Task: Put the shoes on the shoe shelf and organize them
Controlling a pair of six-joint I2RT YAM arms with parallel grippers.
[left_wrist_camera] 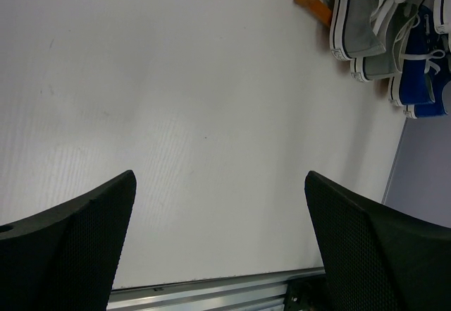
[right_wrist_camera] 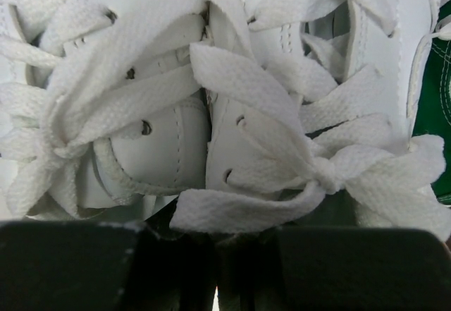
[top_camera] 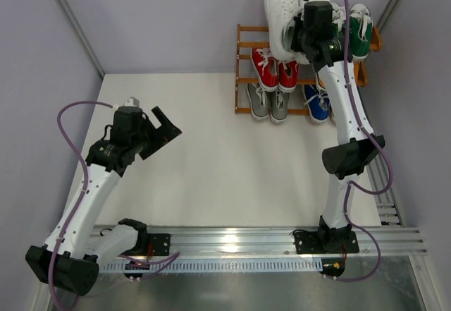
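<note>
Right tool is up at the top tier of the shoe shelf, its fingers drawn close together with the touching inner walls of the white pair between them. Judged clamped on both shoes at once, so the pair travels as one unit and can land side by side. Wrist view is filled with white laces, the bows nearest the tool. Overhead, the white pair looms large, which suggests it hangs above the top slats and is not yet set down; contact with the shelf cannot be told. Green shoe sits just beside it on the right of the top tier, red pair on the middle tier, grey pair and blue pair on the bottom. Room: the left part of the top tier looks free; the green shoe is the tight side, and the shelf's left frame bounds the other. Left tool has its fingers wide apart, holding nothing, over bare tabletop, well apart from the shelf and out of the right arm's way. No other shoe shows off the shelf, so this is judged the last pair
</note>
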